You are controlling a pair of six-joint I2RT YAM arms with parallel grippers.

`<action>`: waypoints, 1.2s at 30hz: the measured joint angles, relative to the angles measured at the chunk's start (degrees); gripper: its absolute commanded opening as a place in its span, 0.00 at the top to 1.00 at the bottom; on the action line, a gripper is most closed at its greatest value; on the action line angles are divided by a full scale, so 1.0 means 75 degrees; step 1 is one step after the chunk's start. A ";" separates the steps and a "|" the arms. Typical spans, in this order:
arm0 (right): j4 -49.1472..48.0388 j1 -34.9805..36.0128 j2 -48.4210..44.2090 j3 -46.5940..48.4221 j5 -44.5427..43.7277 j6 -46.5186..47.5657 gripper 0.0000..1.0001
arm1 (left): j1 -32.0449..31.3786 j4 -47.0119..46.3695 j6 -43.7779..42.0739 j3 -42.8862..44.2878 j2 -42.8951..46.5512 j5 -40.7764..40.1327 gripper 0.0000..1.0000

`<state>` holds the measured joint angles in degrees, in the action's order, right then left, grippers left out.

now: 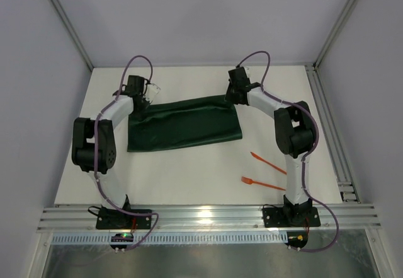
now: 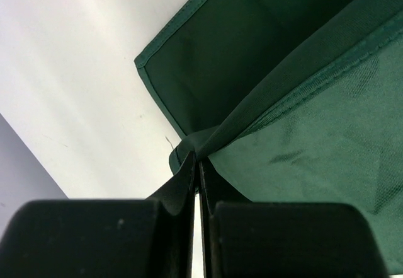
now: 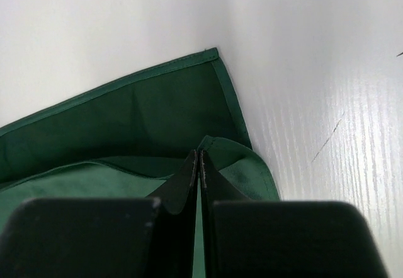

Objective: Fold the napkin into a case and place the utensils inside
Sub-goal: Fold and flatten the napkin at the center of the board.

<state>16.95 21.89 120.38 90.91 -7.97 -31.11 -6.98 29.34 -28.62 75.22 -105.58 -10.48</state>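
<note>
Dark green cloth napkin [image 1: 184, 125], doubled over, is clamped at its far corners by the left gripper [image 2: 196, 162] and right gripper [image 3: 198, 156], apparently to keep the fold straight.

The napkin [image 1: 182, 125] is matte cloth, the utensils [image 1: 269, 163] plastic, the table [image 1: 189, 177] smooth.

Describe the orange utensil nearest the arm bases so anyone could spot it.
On the white table, look beside the right arm, nearer than the napkin. Two orange pieces lie there: the near utensil lies closer to the metal rail than the far utensil.
</note>
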 measured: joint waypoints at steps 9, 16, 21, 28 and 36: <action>0.0087 -0.0003 0.0420 0.0335 -0.0003 -0.0280 0.96 | 0.0000 -0.0067 0.0023 0.0201 -0.0472 -0.0012 0.99; 0.0087 -0.0009 0.0420 0.0344 -0.0154 -0.0431 0.96 | 0.0000 -0.0125 0.0026 0.0213 -0.0580 -0.0076 0.99; 0.0085 -0.0020 0.0487 0.0423 -0.0227 -0.0504 0.96 | 0.0000 -0.0184 0.0035 0.0309 -0.0612 -0.0128 1.00; 0.0082 -0.0020 0.0525 0.0481 -0.0289 -0.0679 0.96 | 0.0000 -0.0280 0.0149 0.0504 -0.0679 -0.0146 1.00; 0.0067 -0.0023 0.0670 0.0679 -0.0291 -0.0772 0.96 | 0.0000 -0.0335 0.0166 0.0510 -0.0810 -0.0204 1.00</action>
<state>17.45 21.71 125.40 96.01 -10.15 -36.91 -6.98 26.83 -27.38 79.05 -111.66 -12.01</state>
